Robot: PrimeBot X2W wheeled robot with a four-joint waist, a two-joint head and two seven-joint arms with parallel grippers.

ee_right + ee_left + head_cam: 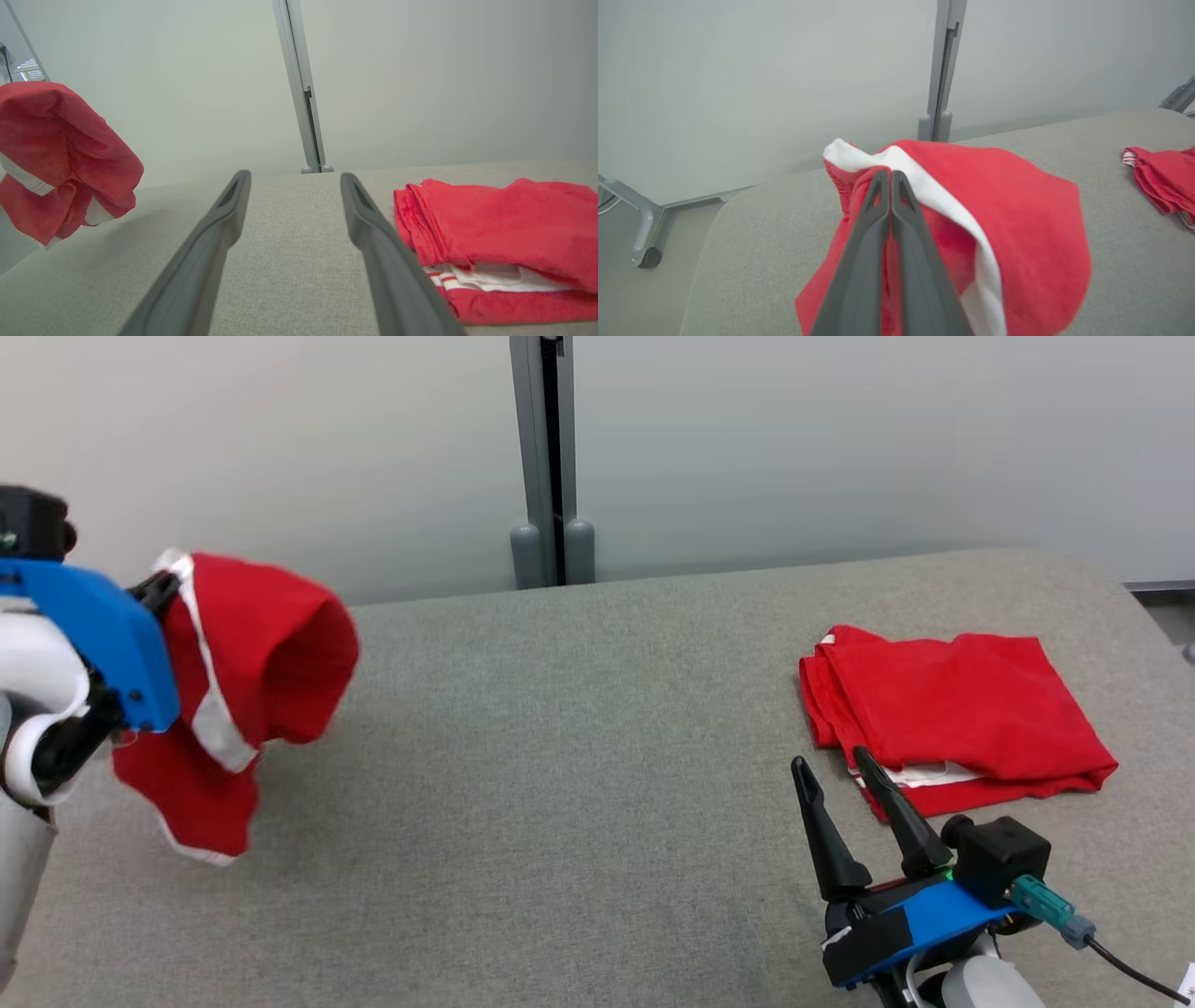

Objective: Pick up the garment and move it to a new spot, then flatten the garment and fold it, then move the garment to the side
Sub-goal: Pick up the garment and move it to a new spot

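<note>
1. The left tool [891, 175] has its two fingers pressed together on the garment [271, 644], pinching it at the white band [934, 196] that runs along one edge
2. The garment hangs clear of the worktop [579, 756], bunched and drooping below the grip, over the worktop's left end and towards its far edge; its lowest flap looks near the surface, though I cannot tell whether it touches
3. Bundled like this, the garment shows no clear long axis; the white band runs down and away from the pinch, which is the only line to go by
4. The right tool [829, 759] has its fingers wide apart and holds nothing; it sits near the worktop's right front, one finger passing in front of a second, folded red garment [962, 709] that lies flat at the right end
5. The relation that matters: the bare middle of the worktop lies to the right of the held garment, between the two tools, and the left arm is the one carrying it, with the right tool well apart from it
6. My reading is that the lift is done and the carry to a new spot is in hand; setting down in the middle would bring the cloth within the right tool's reach for flattening, while keeping it off the folded piece
</note>
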